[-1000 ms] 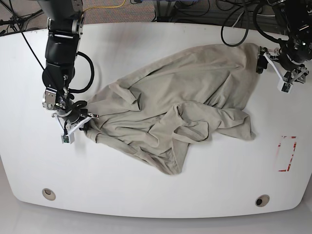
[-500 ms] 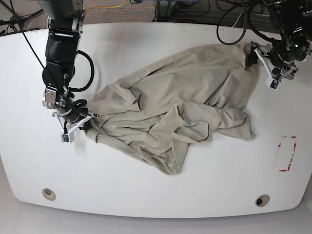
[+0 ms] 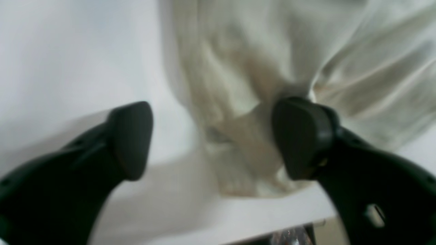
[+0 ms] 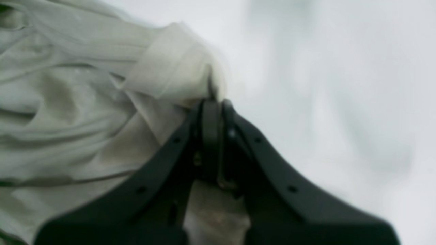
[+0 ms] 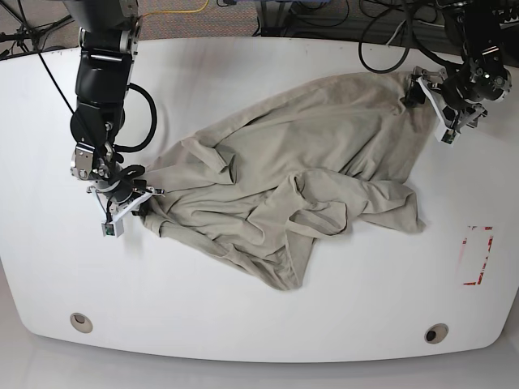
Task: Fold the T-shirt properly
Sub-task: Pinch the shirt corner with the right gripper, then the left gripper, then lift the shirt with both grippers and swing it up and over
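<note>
- Desk (image 5: pixel 243 316): white, rounded corners. Near edge has two round holes, one at 7 o'clock (image 5: pixel 80 322), one at 5 o'clock (image 5: pixel 436 333). Red-marked patch (image 5: pixel 477 255) near the 4 o'clock edge.
- T-shirt (image 5: pixel 284 186): khaki-beige, crumpled, spread loose across desk centre, running from 9 o'clock side up to 1 o'clock corner. Lowest fold points toward 6 o'clock. Lies on the desk; bunched and wrinkled in the middle, not flat.
- Right gripper (image 5: pixel 139 198), at 9 o'clock of the desk: fingers (image 4: pixel 211 136) pressed tight together, a rolled edge of cloth pinched between them. Wrist view blurry, but cloth (image 4: pixel 85 112) clearly runs out of the closed tips.
- Left gripper (image 5: pixel 426 91), at 1 o'clock, far corner: fingers (image 3: pixel 303 136) spread wide. Hem corner of cloth (image 3: pixel 245 149) sits in the gap, touching the one finger pad; other finger off the fabric, over bare desk (image 3: pixel 68 61). Not clamped on anything. Wrist view blurred.
- Beyond far edge, 12 o'clock: black cables (image 5: pixel 389 36) and a yellow cable (image 5: pixel 178 11).
</note>
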`<control>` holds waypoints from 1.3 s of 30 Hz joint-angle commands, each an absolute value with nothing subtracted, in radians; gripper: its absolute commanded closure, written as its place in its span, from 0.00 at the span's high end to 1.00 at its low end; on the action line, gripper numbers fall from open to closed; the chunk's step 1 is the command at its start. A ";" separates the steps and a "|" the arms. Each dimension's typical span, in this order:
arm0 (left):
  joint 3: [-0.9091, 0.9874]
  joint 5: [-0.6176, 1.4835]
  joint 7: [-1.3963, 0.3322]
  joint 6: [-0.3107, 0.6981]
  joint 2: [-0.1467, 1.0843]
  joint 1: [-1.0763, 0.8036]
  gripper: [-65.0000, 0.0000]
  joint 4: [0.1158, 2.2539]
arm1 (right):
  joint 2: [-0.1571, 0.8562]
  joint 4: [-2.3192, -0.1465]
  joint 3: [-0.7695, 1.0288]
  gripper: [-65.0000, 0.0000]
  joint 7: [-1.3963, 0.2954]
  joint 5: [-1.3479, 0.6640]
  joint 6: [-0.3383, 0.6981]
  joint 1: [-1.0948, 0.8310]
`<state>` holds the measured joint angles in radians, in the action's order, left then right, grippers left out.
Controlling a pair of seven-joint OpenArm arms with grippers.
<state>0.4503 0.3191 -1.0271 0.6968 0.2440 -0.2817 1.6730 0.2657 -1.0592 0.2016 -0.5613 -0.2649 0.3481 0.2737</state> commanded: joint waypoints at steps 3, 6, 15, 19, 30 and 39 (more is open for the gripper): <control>0.450 0.320 -1.041 0.698 0.255 -0.278 0.45 1.632 | 0.275 -1.066 0.202 0.00 -0.595 -0.255 0.349 0.282; 0.450 0.317 -1.041 0.698 0.255 -0.275 0.21 1.607 | 0.275 -1.066 0.203 0.00 -0.595 -0.254 0.349 0.277; 0.450 0.320 -1.041 0.698 0.255 -0.282 0.00 1.643 | 0.266 -1.205 0.202 0.00 -0.619 -0.257 0.349 0.219; 0.452 0.321 -1.041 0.698 0.255 -0.308 0.00 1.741 | 0.236 -1.345 0.208 0.00 -0.687 -0.255 0.349 0.185; 0.450 0.321 -1.043 0.698 0.255 -0.318 0.00 1.979 | 0.197 -1.673 0.214 0.00 -0.803 -0.249 0.343 0.090; 0.455 0.323 -1.043 0.698 0.260 -0.260 0.00 2.003 | 0.199 -1.799 0.268 0.00 -0.816 -0.248 0.343 0.087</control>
<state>0.4488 0.3080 -1.0683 0.6975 0.2424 -0.2783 1.9743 0.1825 -1.7504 0.2527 -0.8433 -0.2371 0.3412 0.0647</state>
